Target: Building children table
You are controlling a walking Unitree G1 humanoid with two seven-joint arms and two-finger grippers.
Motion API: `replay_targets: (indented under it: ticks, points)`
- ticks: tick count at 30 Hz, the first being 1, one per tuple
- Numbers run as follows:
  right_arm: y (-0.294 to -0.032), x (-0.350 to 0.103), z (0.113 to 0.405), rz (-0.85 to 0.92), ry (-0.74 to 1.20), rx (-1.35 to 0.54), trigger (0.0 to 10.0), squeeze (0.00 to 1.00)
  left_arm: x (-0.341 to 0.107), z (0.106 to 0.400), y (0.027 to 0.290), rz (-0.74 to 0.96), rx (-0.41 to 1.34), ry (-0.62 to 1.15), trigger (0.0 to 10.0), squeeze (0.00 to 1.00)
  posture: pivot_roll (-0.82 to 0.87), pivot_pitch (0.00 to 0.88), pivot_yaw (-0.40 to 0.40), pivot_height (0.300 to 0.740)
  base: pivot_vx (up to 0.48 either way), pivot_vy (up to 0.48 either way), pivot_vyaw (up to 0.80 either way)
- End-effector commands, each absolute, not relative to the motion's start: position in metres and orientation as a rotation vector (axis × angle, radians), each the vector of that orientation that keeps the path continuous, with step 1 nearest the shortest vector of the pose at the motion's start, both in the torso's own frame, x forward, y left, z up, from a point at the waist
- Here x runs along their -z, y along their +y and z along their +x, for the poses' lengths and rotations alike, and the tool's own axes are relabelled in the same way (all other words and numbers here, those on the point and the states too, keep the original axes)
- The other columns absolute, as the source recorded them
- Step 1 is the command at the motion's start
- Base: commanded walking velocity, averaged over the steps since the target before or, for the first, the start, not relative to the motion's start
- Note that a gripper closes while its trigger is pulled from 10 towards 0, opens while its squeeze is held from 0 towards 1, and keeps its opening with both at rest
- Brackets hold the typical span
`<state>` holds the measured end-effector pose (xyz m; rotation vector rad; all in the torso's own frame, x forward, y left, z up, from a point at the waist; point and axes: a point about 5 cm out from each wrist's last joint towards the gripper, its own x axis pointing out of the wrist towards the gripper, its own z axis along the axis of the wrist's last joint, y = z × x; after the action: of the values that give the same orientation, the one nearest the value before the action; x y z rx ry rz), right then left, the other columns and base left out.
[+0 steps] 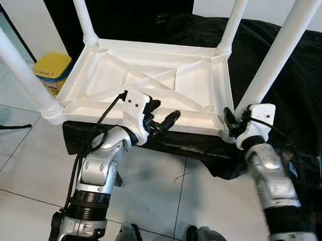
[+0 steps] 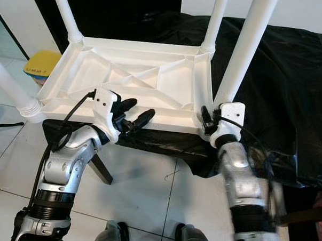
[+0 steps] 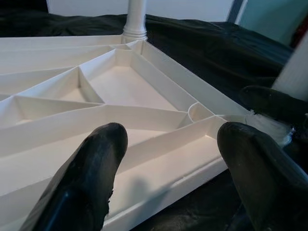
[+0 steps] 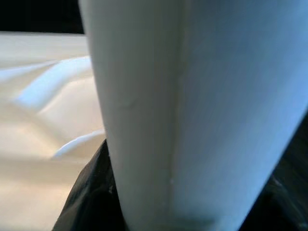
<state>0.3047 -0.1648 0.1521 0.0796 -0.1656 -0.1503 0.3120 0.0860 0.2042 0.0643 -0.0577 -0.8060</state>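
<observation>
A white plastic children's table (image 1: 148, 78) lies upside down on a surface draped in black cloth (image 1: 287, 67), its four white legs pointing up. My left gripper (image 1: 163, 116) is open at the table's near rim, one finger (image 3: 86, 178) over the ribbed underside and the other finger (image 3: 260, 173) beyond the edge. My right gripper (image 1: 235, 121) is at the base of the near right leg (image 1: 278, 51), shut around it. In the right wrist view that leg (image 4: 192, 110) stands very close.
A yellow container (image 1: 52, 69) sits on the tiled floor (image 1: 24, 169) at the left, behind the near left leg (image 1: 20, 68). A dark furniture leg (image 2: 101, 168) stands under the cloth edge. My feet (image 1: 128, 236) are at the bottom.
</observation>
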Motion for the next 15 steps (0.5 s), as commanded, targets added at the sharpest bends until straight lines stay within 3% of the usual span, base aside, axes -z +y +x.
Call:
replay_targets:
  ticks: [1, 5, 12, 13, 15]
  points:
    - [-0.161, -0.132, 0.299, 0.085, -0.076, 0.239, 10.0, 0.0, -0.204, 0.308, 0.081, 0.072, 0.808, -0.05, 10.0, 0.0, -0.03, 0.151, -0.04, 0.74, 0.0, 0.0, 0.0]
    - [-0.15, -0.134, 0.298, 0.112, -0.088, 0.214, 10.0, 0.0, -0.206, 0.308, 0.079, 0.071, 0.803, -0.053, 10.0, 0.0, -0.03, 0.152, -0.037, 0.74, 0.0, 0.0, 0.0]
    - [-0.154, -0.142, 0.299, 0.091, -0.133, 0.174, 10.0, 0.0, -0.205, 0.308, 0.077, 0.084, 0.793, -0.057, 10.0, 0.0, -0.03, 0.15, -0.043, 0.74, 0.0, 0.0, 0.0]
    - [-0.16, -0.146, 0.3, 0.088, -0.155, 0.139, 10.0, 1.0, -0.205, 0.308, 0.077, 0.094, 0.789, -0.06, 10.0, 0.0, -0.03, 0.148, -0.043, 0.74, 0.0, 0.0, 0.0]
    - [-0.166, -0.15, 0.301, 0.078, -0.18, 0.101, 10.0, 1.0, -0.204, 0.307, 0.076, 0.105, 0.789, -0.059, 10.0, 0.0, -0.02, 0.146, -0.041, 0.74, 0.0, 0.0, 0.0]
